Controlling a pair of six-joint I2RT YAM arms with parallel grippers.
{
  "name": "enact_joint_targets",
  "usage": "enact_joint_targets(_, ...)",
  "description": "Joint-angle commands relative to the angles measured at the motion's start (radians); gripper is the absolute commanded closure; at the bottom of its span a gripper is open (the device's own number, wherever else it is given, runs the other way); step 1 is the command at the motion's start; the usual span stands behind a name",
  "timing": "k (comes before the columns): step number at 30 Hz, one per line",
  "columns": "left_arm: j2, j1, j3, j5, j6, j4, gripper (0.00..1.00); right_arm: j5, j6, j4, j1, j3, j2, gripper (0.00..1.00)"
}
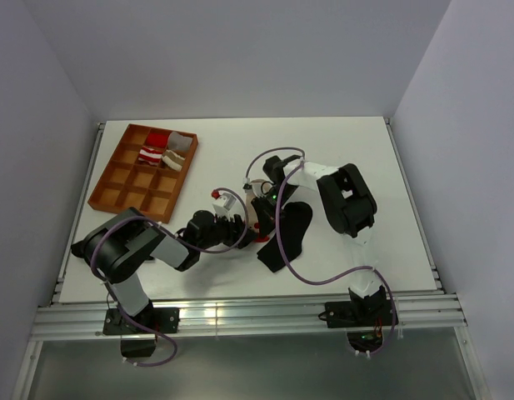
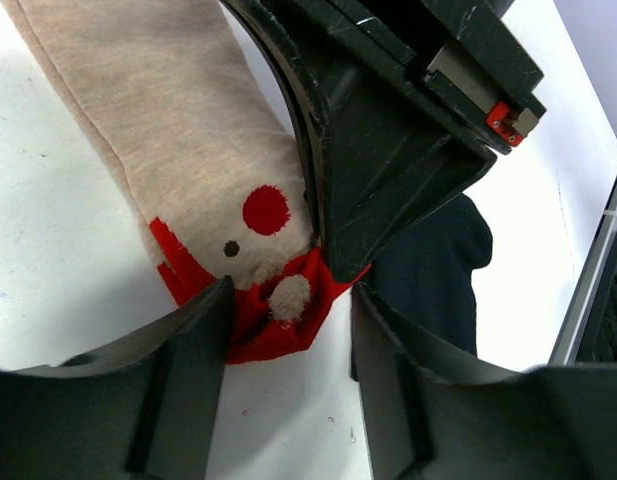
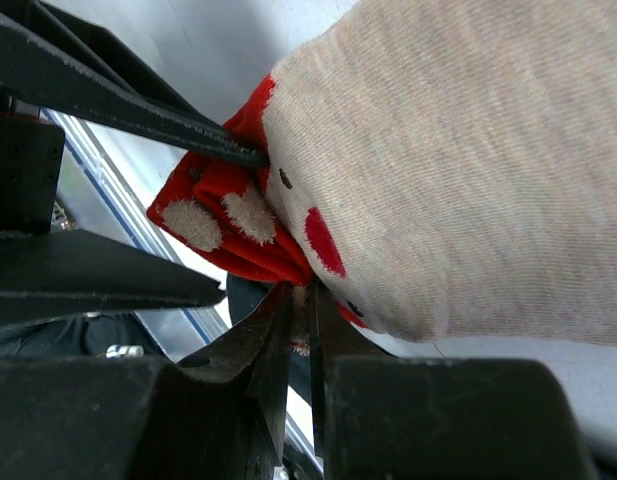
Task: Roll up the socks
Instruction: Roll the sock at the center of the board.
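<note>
The beige sock [image 2: 178,140] is bunched up over the white table, its red white-speckled end [image 2: 273,325] nearest my left gripper [image 2: 293,300]. That gripper is open, and the red end lies between its two fingers. My right gripper [image 3: 310,292] is shut on the edge of the beige sock [image 3: 468,170] where beige meets red. The black sock [image 2: 438,265] lies just beyond, partly under the right gripper. From above, both grippers meet at mid-table beside the black sock [image 1: 290,232], and the beige sock is mostly hidden under them.
A brown compartment tray [image 1: 123,210] stands at the back left, with red, grey, beige and red-and-white striped bundles [image 1: 154,152] in its far cells. The table's metal front rail [image 1: 240,317] runs along the near edge. The right arm's elbow [image 1: 348,200] rises right of the socks.
</note>
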Motion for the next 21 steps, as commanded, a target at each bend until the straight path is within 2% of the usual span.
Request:
enact_joint_targets(1, 0.019, -0.004, 0.014, 0.005, -0.009, 0.027, 0.46, 0.029, -0.007, 0.024, -0.014, 0.027, 0.017, 0.90)
enact_joint_targets(7, 0.005, -0.004, 0.028, -0.023, -0.043, -0.039, 0.59, 0.052, -0.013, 0.042, -0.020, 0.012, 0.006, 0.90)
enact_joint_targets(10, -0.007, -0.004, 0.046, -0.044, -0.058, -0.096, 0.70, 0.069, -0.020, 0.053, -0.020, 0.004, -0.003, 0.90)
enact_joint_targets(11, -0.010, -0.004, 0.051, -0.046, -0.063, -0.128, 0.78, 0.075, -0.020, 0.058, -0.020, 0.001, -0.006, 0.89)
enact_joint_targets(14, -0.019, -0.006, 0.069, -0.072, -0.081, -0.214, 0.92, 0.093, -0.023, 0.078, -0.018, -0.014, -0.027, 0.87)
enact_joint_targets(16, -0.025, -0.004, 0.077, -0.087, -0.098, -0.246, 1.00, 0.101, -0.029, 0.097, -0.020, -0.037, -0.056, 0.77)
enact_joint_targets(21, -0.042, -0.004, 0.106, -0.086, -0.138, -0.370, 1.00, 0.127, -0.043, 0.145, -0.020, -0.093, -0.139, 0.55)
